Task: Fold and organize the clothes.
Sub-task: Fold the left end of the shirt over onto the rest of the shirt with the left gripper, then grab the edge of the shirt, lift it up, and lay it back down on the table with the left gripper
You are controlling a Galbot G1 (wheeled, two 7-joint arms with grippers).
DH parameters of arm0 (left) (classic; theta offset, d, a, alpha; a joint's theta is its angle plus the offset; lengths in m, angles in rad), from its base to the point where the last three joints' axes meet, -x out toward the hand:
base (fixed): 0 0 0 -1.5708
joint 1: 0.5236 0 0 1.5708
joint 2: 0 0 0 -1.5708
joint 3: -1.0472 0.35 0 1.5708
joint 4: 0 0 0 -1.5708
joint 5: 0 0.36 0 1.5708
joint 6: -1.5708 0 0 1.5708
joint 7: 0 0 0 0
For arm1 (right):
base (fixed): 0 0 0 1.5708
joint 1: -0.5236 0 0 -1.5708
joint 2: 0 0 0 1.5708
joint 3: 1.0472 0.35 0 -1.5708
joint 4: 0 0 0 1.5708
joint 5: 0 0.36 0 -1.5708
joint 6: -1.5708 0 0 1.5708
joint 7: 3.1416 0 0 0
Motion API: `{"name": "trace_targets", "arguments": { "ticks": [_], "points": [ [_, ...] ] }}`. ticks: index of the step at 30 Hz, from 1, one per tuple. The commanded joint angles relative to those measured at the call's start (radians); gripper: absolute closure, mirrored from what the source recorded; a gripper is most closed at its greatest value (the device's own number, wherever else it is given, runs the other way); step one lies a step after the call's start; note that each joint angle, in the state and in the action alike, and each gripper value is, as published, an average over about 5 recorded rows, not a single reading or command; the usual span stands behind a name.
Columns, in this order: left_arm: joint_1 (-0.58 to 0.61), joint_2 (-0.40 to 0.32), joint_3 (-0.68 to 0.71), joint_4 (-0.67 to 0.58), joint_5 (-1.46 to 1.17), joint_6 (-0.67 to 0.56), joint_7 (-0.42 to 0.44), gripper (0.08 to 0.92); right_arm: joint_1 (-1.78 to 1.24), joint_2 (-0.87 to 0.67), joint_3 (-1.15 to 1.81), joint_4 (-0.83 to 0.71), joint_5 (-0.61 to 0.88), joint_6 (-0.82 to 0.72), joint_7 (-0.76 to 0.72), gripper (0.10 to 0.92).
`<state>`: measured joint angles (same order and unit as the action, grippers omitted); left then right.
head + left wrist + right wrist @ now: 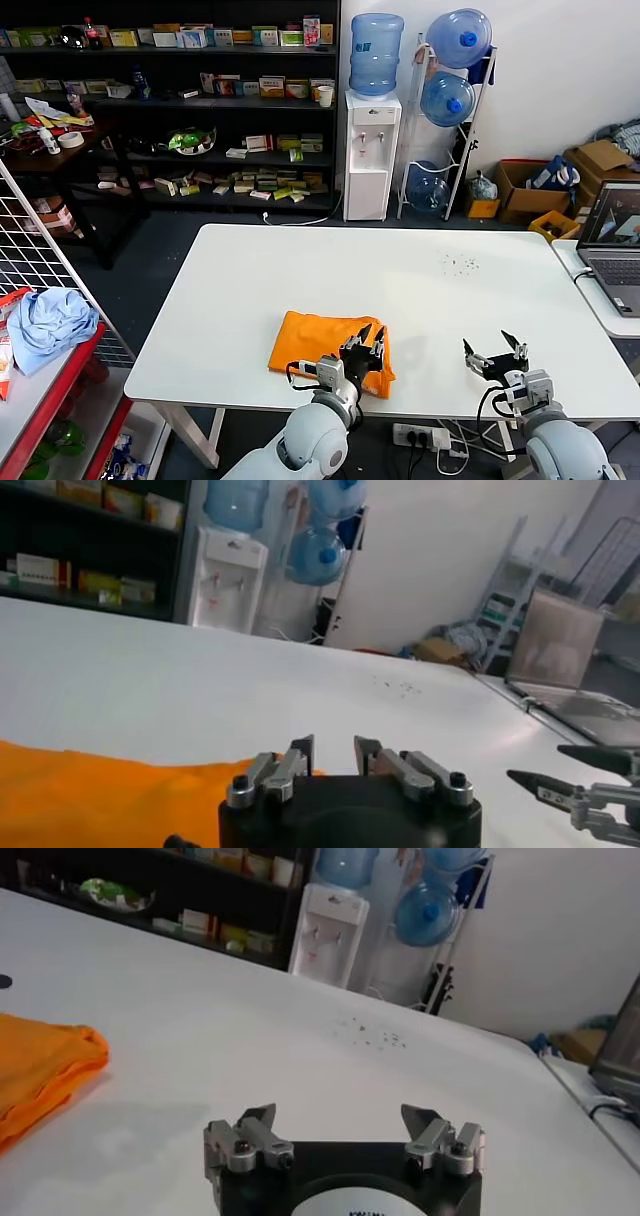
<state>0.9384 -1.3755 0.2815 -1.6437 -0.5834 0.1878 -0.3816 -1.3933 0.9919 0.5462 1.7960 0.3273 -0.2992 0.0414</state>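
Note:
The clothes are one bright orange T-shirt (315, 345), lying folded in a flat packet near the front edge of the white table (400, 270). My left gripper (372, 333) hovers over the packet's right back corner. In the left wrist view its jaws (334, 745) stand apart with nothing between them, and the orange cloth (90, 795) spreads out beside and below. My right gripper (490, 345) is over bare table to the right of the shirt, open and empty (339, 1112). From the right wrist view, the shirt's folded edge (35, 1063) lies well off to one side.
A laptop (615, 240) sits on a side table at the right. A light blue cloth bundle (50, 320) rests on a red rack at the left. Behind the table stand a water dispenser (372, 150) and stocked shelves (200, 100).

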Motion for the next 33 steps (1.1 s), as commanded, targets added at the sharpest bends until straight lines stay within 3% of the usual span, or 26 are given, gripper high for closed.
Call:
{"name": "trace_targets", "arguments": {
  "ticks": [1, 8, 15, 22, 33],
  "points": [
    [0.027, 0.075, -0.071, -0.032, 0.041, -0.047, 0.024, 0.535, 0.004, -0.012, -0.005, 0.003, 0.01, 0.0, -0.001, 0.203],
    [0.123, 0.28, -0.222, -0.133, 0.011, -0.029, 0.067, 0.327, -0.004, -0.013, -0.015, 0.004, 0.008, 0.002, -0.006, 0.203],
    [0.229, 0.399, -0.381, -0.21, -0.156, 0.091, 0.104, 0.184, -0.018, -0.014, -0.017, 0.008, 0.002, 0.001, -0.012, 0.203],
    [0.235, 0.433, -0.454, -0.21, -0.31, 0.258, 0.185, 0.177, -0.025, -0.018, -0.014, 0.004, 0.0, 0.001, -0.021, 0.203],
    [0.155, 0.376, -0.436, -0.063, -0.366, 0.286, 0.366, 0.177, -0.026, -0.018, -0.01, -0.001, 0.001, -0.003, -0.025, 0.203]
  ]
}}
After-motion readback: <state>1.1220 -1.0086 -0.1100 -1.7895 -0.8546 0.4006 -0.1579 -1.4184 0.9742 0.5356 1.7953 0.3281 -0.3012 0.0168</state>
